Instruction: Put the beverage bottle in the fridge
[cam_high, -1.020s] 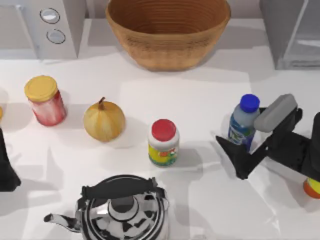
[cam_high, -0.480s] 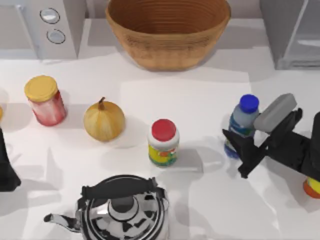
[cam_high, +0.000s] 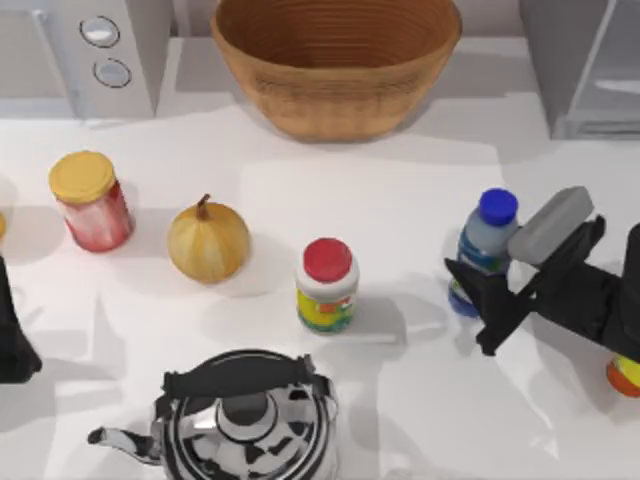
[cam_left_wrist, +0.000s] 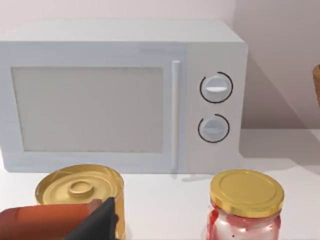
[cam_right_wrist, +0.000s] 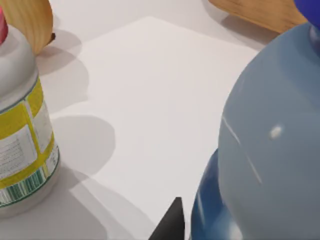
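The beverage bottle (cam_high: 486, 243), clear bluish with a blue cap, stands at the table's right side. My right gripper (cam_high: 488, 264) reaches in from the right and is shut on its lower body, one dark finger (cam_high: 487, 312) in front of it. In the right wrist view the bottle (cam_right_wrist: 270, 150) looms close beside a finger (cam_right_wrist: 171, 223). The fridge (cam_high: 585, 65), a grey box with a paler panel, stands at the back right corner. My left gripper (cam_high: 10, 340) is parked at the left edge.
A wicker basket (cam_high: 335, 60) sits at the back centre and a microwave (cam_high: 95, 50) at the back left. A yellow-lidded red jar (cam_high: 90, 200), an onion (cam_high: 207, 240), a red-capped white jar (cam_high: 327, 285) and a kettle (cam_high: 245, 420) stand across the table. An orange item (cam_high: 625, 376) lies under my right arm.
My right gripper's fingers have closed in on the bottle, which shifted slightly left. Over the last half second nothing has moved.
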